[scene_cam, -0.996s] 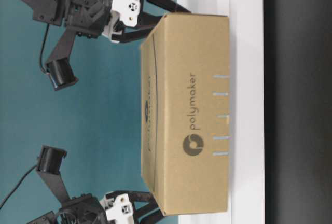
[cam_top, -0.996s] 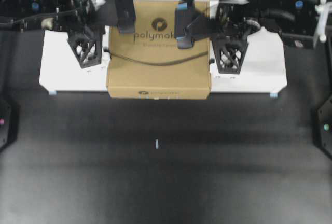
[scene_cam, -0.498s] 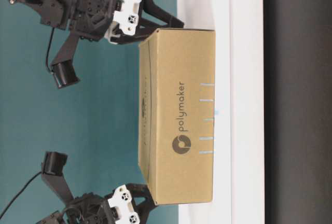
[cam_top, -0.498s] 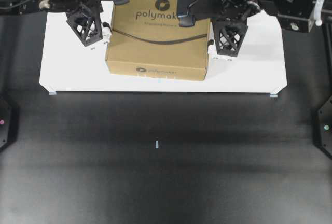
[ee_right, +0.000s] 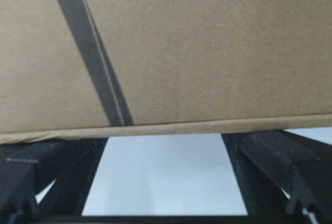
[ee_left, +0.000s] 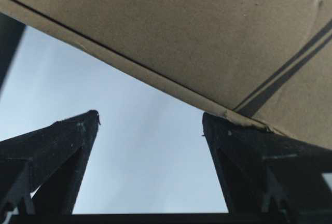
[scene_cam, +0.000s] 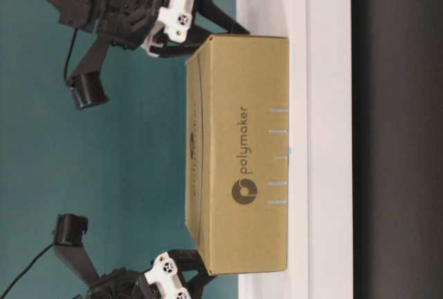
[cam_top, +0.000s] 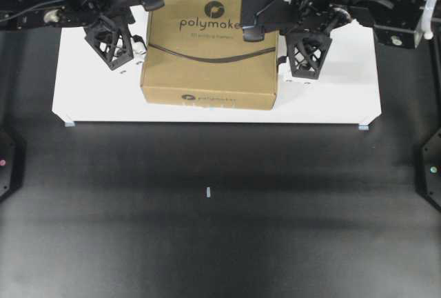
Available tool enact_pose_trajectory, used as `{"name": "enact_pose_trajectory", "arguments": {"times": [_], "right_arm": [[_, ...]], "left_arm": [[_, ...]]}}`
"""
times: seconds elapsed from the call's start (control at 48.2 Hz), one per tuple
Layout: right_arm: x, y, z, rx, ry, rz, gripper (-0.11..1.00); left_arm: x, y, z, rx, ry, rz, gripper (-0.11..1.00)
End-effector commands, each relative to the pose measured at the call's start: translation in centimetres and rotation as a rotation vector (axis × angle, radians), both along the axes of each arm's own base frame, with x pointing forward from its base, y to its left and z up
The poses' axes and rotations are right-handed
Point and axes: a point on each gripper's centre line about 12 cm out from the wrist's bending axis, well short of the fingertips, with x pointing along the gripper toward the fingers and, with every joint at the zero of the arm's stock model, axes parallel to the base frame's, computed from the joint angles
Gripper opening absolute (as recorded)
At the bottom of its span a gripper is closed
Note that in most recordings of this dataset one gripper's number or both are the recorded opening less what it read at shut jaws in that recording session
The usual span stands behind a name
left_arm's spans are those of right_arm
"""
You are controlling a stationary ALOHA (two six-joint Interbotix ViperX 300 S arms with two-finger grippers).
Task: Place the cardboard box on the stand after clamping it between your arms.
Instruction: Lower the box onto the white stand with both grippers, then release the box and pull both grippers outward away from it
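Desk: dark matte desk [cam_top: 207,229], nearest the viewer.
Stand: wide white flat-topped rectangular stand [cam_top: 331,101] with small light-blue edge marks, beyond the bare desk.
Box: square flat brown cardboard box [cam_top: 210,46] printed "polymaker", held up above the stand's middle.
Left gripper [cam_top: 116,41]: black lattice jaws spread, tips at the box's left side.
Right gripper [cam_top: 303,53]: black lattice jaws spread, against the box's right side.

Both arms are matte black, the left arm [cam_top: 48,5] trailing a thin black cable, the right arm [cam_top: 365,1] carrying a light-blue tip, each ending in a black lattice-frame hand with white screw-dotted plates and a black cylindrical camera housing.
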Motion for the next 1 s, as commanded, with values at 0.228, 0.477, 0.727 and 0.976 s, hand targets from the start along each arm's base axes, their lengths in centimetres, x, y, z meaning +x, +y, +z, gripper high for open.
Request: {"name": "enact_pose_trajectory", "arguments": {"times": [0.228,0.477,0.727,0.976], "right_arm": [[-1.4,-1.1,-0.3,0.006,-0.069,-0.096,0.83],[-3.1,-1.4,0.9,0.016,-0.153,-0.186,0.83],[-6.0,0.6,2.2,0.042,-0.206,-0.246,0.83],[-8.1,4.3,4.7,0.045,-0.441,-0.259,0.83]], "left_arm": [[-0.5,-1.8,1.5,0.021,-0.069,-0.028,0.8],[-3.3,-1.3,1.2,0.086,-0.028,-0.062,0.8],[-5.0,-2.1,3.8,0.166,-0.077,-0.096,0.8],[-8.1,-6.2,7.7,0.264,-0.296,-0.137,0.8]]}}
